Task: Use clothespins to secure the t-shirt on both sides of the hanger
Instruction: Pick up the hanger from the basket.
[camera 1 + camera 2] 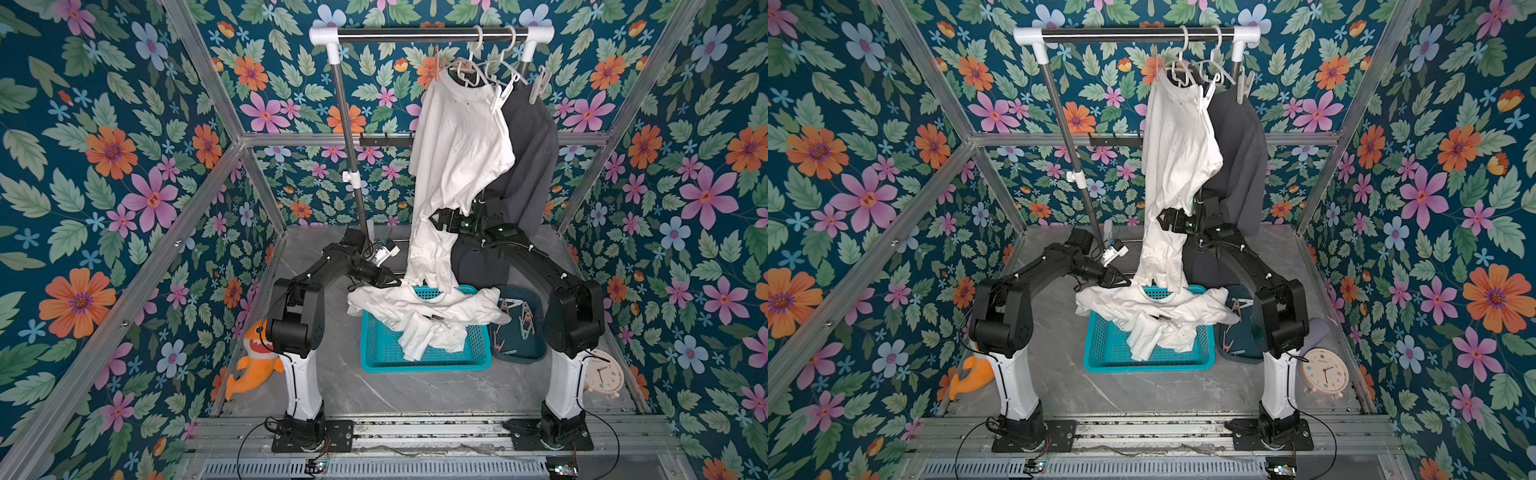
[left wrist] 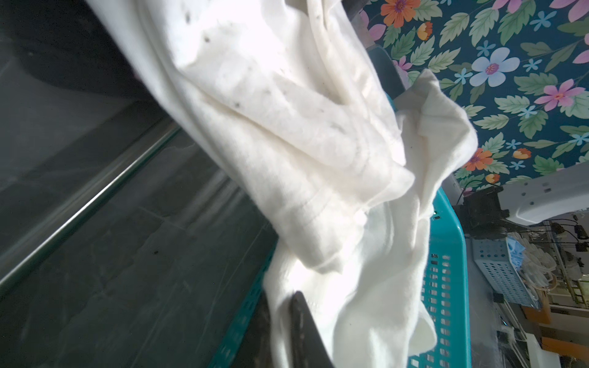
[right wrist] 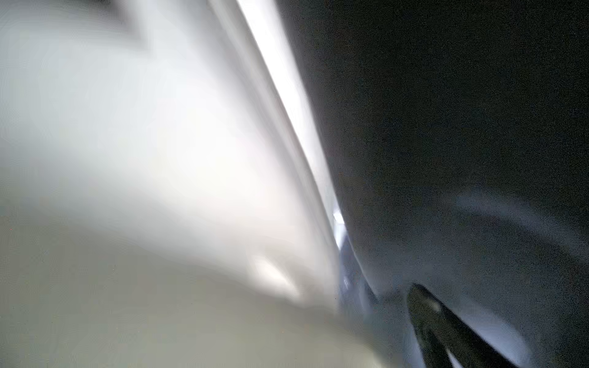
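A white t-shirt [image 1: 457, 137] hangs from a white hanger [image 1: 484, 66] on the rail, and its lower part trails down to the teal basket [image 1: 424, 361]. A pink clothespin [image 1: 441, 62] and a white clothespin [image 1: 500, 97] sit at its two shoulders. My right gripper [image 1: 442, 220] stands open against the shirt's bunched middle. In the right wrist view only one finger [image 3: 446, 334] shows beside blurred cloth. My left gripper [image 1: 395, 282] is shut on white cloth [image 2: 318, 223] at the basket's far rim. Loose clothespins [image 1: 517, 316] lie in a dark blue tray.
A dark grey garment [image 1: 532, 158] hangs behind the white shirt with a grey pin [image 1: 538, 85] on it. More white cloth [image 1: 428, 328] is heaped in the basket. The rack's pole [image 1: 353, 158] stands at the back left. An orange plush shark [image 1: 253, 365] and a clock [image 1: 602, 374] flank the arms' bases.
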{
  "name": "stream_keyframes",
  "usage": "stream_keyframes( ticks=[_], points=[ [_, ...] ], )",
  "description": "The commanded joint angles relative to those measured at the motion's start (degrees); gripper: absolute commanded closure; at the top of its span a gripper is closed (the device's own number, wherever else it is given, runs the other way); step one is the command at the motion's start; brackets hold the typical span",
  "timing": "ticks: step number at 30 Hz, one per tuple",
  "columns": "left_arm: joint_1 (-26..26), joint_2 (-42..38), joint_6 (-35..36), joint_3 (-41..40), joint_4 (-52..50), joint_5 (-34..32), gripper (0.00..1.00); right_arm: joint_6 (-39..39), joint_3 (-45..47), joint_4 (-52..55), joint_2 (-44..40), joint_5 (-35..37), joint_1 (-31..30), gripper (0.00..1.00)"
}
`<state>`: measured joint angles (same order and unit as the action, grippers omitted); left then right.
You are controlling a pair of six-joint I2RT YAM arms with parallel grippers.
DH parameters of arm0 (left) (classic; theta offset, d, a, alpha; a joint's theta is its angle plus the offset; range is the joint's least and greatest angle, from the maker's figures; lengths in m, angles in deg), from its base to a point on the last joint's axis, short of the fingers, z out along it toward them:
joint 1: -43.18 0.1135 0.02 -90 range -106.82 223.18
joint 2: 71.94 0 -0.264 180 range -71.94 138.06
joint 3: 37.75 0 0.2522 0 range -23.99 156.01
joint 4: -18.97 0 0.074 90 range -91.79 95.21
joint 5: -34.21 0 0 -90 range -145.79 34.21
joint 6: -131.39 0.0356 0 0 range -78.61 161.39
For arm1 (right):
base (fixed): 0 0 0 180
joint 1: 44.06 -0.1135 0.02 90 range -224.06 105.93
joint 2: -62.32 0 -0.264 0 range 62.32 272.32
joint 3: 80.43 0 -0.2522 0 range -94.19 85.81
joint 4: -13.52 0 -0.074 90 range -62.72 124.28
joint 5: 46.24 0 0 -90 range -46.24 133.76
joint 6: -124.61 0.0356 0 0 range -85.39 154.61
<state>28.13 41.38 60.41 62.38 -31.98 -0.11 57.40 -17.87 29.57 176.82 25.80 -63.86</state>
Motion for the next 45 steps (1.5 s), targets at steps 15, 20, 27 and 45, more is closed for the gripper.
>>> stream_keyframes(
  ticks=[15,20,27,45],
  points=[
    [-1.2,-7.4,-3.8,-4.1,3.8,-4.5,1.00,-1.0,-6.1,-3.7,2.6,-0.5,-1.1,0.51],
    [-2.0,-10.2,-4.2,-5.7,4.0,-7.1,1.00,-2.7,-12.9,-3.5,3.9,1.3,-1.1,0.87],
    [-3.6,-14.3,-5.9,-10.2,7.6,-9.4,1.00,-4.3,-17.1,-11.5,4.4,3.6,-1.1,1.00],
    [-4.5,-27.3,-6.8,-18.9,18.2,-21.9,1.00,-5.6,-11.1,9.2,-1.9,9.3,-1.1,0.10]
  ],
)
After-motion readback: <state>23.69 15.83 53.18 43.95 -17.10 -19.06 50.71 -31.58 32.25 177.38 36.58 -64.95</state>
